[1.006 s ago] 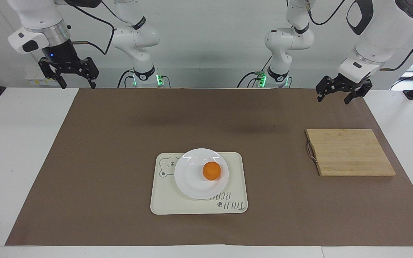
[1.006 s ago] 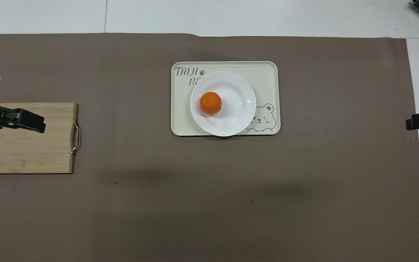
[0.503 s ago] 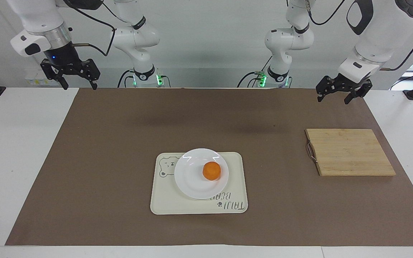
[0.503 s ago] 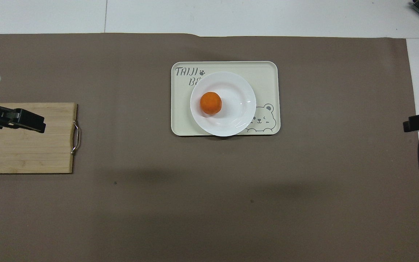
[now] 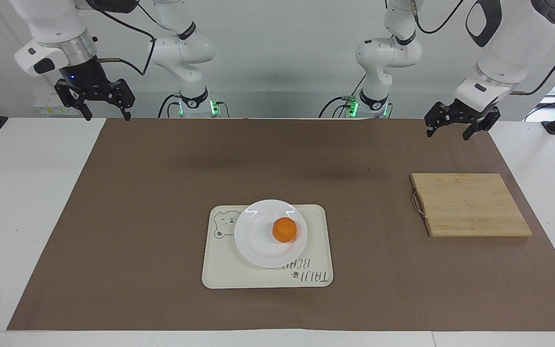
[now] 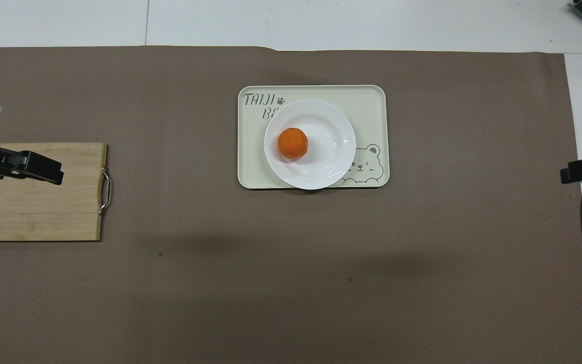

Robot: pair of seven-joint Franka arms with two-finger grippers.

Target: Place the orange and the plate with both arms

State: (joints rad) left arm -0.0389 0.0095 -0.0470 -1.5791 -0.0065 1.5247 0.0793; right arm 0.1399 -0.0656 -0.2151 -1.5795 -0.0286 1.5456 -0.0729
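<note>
The orange [image 5: 284,230] sits in the white plate [image 5: 258,246], a little off its centre. The plate rests on a cream bear tray [image 5: 224,274] in the middle of the brown mat. In the overhead view the orange [image 6: 292,143] and plate [image 6: 331,151] show the same way. My left gripper [image 5: 447,134] hangs open and empty in the air at the left arm's end, and from overhead the left gripper [image 6: 38,169] is over the cutting board. My right gripper [image 5: 105,115] hangs open and empty above the table's right-arm end, well away from the plate.
A bamboo cutting board [image 5: 470,205] with a metal handle lies on the brown mat [image 5: 138,193] toward the left arm's end. The tray [image 6: 372,101] carries printed lettering and a bear drawing. White tabletop [image 5: 17,193] borders the mat at both ends.
My right gripper has barely moved. The left gripper, orange, plate and tray have stayed put.
</note>
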